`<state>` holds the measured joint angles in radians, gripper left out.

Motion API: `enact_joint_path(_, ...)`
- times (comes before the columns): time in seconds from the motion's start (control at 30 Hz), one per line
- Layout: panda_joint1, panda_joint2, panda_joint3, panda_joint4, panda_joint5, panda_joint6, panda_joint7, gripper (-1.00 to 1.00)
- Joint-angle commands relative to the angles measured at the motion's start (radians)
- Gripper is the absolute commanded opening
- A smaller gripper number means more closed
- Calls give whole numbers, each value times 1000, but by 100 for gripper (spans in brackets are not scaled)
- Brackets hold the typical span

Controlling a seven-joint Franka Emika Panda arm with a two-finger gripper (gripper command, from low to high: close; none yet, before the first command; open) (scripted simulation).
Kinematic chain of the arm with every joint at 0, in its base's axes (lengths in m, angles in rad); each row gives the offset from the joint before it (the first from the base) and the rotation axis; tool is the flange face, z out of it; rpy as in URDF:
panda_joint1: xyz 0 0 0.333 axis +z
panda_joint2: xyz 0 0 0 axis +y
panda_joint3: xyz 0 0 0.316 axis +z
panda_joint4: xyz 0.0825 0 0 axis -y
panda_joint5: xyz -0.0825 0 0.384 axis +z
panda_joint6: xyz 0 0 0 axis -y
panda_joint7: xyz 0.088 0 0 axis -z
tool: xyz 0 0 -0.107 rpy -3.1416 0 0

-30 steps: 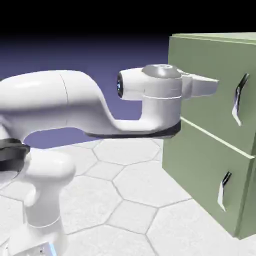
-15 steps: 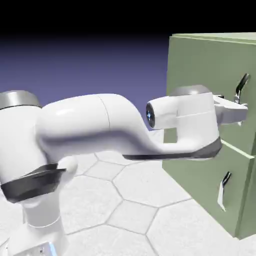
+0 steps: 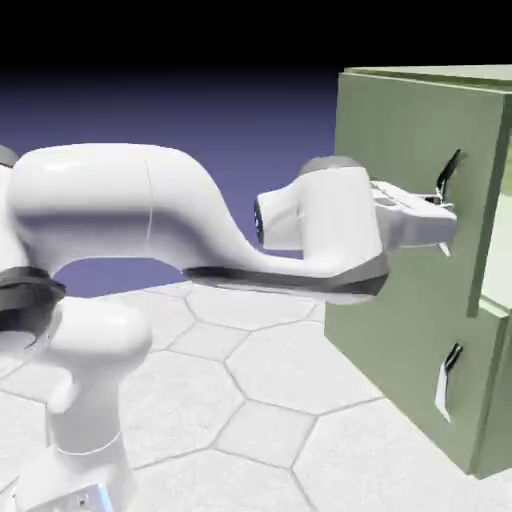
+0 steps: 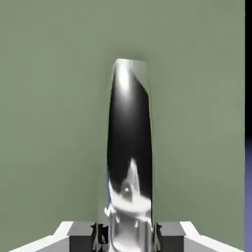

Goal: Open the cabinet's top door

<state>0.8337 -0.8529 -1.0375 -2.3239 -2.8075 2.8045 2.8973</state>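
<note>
The sage-green cabinet [image 3: 497,420] stands at the exterior view's right. Its top door [image 3: 400,120] stands a little out from the cabinet front, with a paler gap showing under its right lower corner. My gripper [image 3: 444,216] is shut on the door's silver-black handle [image 3: 447,176], gripping its lower part. In the hand view the handle [image 4: 129,142] rises as a glossy dark bar against the green door [image 4: 49,113], clamped between my fingertips [image 4: 81,235] at the bottom edge, where the gripper [image 4: 129,235] sits.
The lower panel [image 3: 395,350] with its shorter handle [image 3: 446,384] sits flush below my wrist. A white hexagon-tiled floor [image 3: 260,400] spreads beneath the arm. A strip of blue backdrop [image 4: 248,192] shows past the door's edge in the hand view.
My gripper went from open to shut on the handle. The hand then drew back toward the exterior view's left, and the top door came out from the cabinet front with it.
</note>
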Motion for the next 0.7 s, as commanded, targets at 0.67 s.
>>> enact_joint_path(0.67, -759, -123, 704, -426, 457, -102, -1, -100)
